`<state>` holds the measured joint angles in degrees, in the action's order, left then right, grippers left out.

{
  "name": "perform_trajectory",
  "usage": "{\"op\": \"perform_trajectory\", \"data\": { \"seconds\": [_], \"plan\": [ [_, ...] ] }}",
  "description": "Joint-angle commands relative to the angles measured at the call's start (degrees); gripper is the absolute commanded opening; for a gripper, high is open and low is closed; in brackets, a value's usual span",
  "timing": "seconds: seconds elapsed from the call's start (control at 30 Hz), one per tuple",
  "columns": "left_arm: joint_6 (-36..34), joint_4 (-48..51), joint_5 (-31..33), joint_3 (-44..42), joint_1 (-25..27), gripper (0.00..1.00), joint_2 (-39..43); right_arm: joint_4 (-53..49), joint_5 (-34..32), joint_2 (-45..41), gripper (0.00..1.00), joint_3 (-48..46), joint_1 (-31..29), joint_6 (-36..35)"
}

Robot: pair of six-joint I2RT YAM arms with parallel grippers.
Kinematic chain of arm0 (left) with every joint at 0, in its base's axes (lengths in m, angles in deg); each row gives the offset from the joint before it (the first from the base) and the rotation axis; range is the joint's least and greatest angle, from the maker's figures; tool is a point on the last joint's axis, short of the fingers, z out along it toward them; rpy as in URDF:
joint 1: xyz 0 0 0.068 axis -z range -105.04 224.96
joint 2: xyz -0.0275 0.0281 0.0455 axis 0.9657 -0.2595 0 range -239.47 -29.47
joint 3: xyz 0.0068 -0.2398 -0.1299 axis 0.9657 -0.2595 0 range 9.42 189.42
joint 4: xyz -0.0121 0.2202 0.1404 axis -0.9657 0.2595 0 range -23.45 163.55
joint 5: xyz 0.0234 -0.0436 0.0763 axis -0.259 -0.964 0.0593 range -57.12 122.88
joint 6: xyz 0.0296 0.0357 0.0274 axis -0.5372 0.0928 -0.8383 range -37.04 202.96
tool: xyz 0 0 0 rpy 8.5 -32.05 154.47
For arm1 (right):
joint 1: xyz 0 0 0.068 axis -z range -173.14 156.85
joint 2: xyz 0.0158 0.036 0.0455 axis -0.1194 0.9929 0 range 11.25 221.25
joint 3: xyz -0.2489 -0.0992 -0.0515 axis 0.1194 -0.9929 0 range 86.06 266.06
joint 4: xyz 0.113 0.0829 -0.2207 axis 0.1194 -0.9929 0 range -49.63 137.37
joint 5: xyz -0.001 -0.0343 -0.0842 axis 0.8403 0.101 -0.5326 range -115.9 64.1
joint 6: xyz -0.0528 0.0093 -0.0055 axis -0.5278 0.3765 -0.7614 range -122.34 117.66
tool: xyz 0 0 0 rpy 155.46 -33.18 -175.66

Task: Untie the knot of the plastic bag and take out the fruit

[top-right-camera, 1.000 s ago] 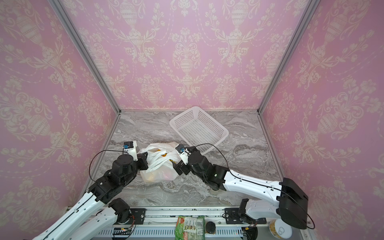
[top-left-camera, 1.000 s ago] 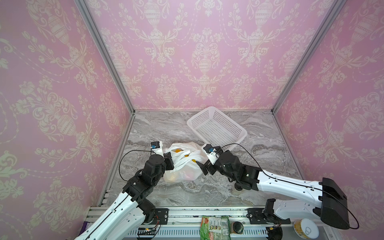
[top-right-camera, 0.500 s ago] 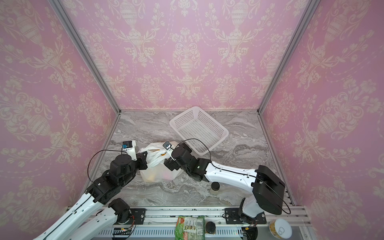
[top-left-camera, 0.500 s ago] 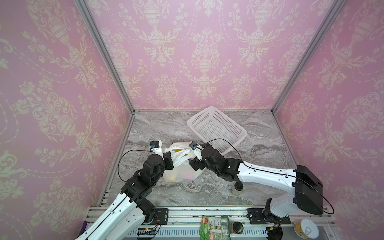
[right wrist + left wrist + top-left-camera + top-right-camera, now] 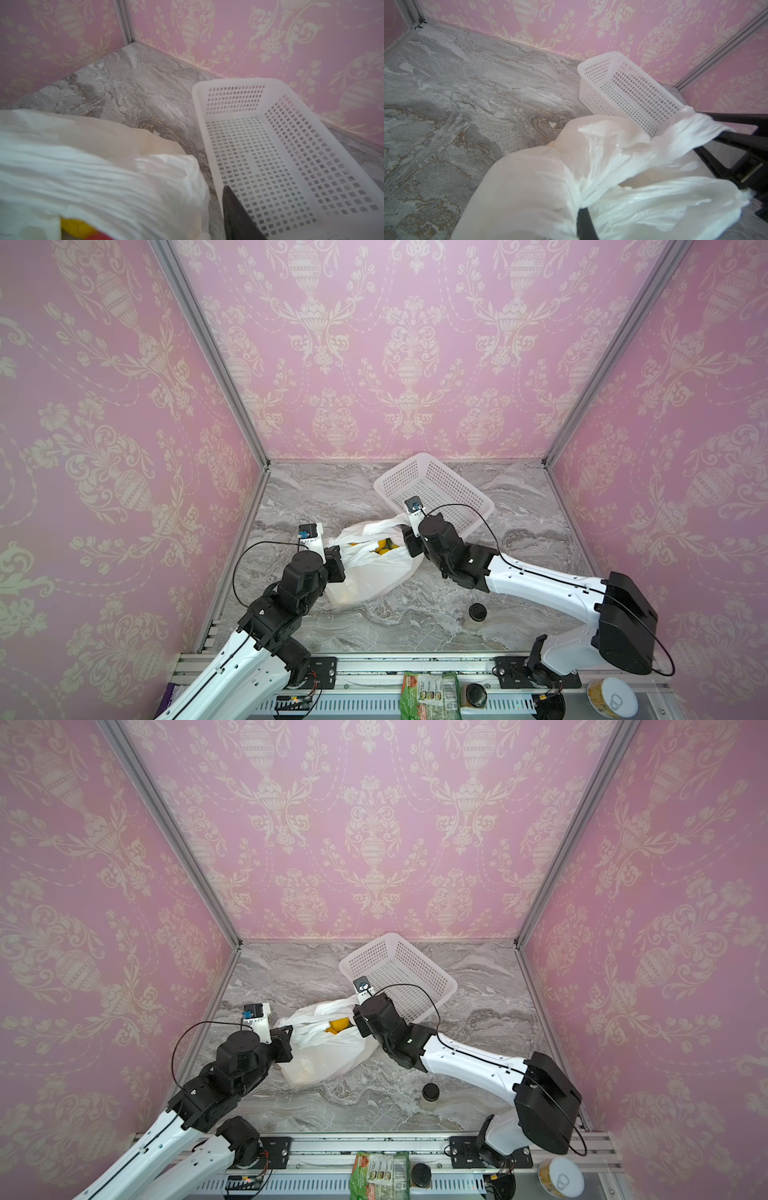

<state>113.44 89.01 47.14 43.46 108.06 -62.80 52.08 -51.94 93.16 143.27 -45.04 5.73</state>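
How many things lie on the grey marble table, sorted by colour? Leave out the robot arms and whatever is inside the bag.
White: 2 (thin white plastic bag, rigid white perforated basket)
Black: 1 (small round black object)
Total: 3

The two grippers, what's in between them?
The plastic bag lies between the left gripper and the right gripper, its mouth open with yellow fruit showing. Both top views show this.

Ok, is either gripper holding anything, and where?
The left gripper is shut on the bag at one handle. The right gripper's jaws straddle the other handle; whether they grip cannot be told.
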Motion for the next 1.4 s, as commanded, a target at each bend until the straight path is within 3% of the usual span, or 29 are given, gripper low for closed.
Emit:
{"op": "perform_trajectory", "data": {
  "seconds": [0.0,0.07,0.13,0.23,0.27,0.3,0.5,0.6,0.77,0.93,1.03,1.23,1.37],
  "plan": [
    [-2.4,1.4,0.7,2.3,-0.5,0.11,0.9,2.5,1.8,-2.5,0.41,-2.6,0.2,5.8],
    [-3.6,1.8,0.3,3.1,-0.5,0.32,1.1,1.9,2.5,-2.4,0.39,-2.5,0.2,6.8],
    [-5.7,2.6,-0.4,4.5,-0.3,0.6,1.7,1.8,4.0,-2.5,0.39,-2.4,0.2,7.6],
    [-7.7,4.9,2.2,6.9,-0.1,0.81,4.1,2.3,5.4,-2.7,0.44,-2.4,0.2,8.3],
    [-8.4,4.9,2.2,7.3,-0.1,0.96,5.2,2.4,5.2,-2.8,0.44,-2.3,0.2,8.6],
    [-9.4,4.8,1.8,7.5,0.1,0.99,6.2,2.3,4.8,-2.9,0.45,-2.3,0.3,8.8],
    [-14.4,2.8,-2.5,10.2,3.5,0.99,4.8,1.6,3.6,-3.1,0.46,-1.6,0.6,11.0],
    [-16.4,1.0,0.5,10.2,7.7,0.99,5.1,0.1,3.2,-2.6,0.41,-0.7,1.6,13.3],
    [-20.1,-3.0,0.5,11.4,13.0,0.99,4.1,-1.5,8.0,0.0,0.3,2.5,5.5,17.2],
    [-22.7,-3.3,11.0,14.0,18.0,0.99,-2.1,-3.2,9.0,3.4,0.2,7.8,7.9,19.1],
    [-22.7,-3.5,15.9,14.5,18.4,0.99,-2.4,-5.0,10.0,6.6,0.17,12.8,9.7,19.9],
    [-20.7,-0.9,18.7,14.0,18.4,0.99,-2.7,-7.4,11.9,12.5,0.13,19.2,11.7,21.5],
    [-15.5,1.5,19.2,12.7,18.4,0.99,-3.4,-7.4,13.1,14.9,0.11,21.8,11.7,22.2]
  ]
}}
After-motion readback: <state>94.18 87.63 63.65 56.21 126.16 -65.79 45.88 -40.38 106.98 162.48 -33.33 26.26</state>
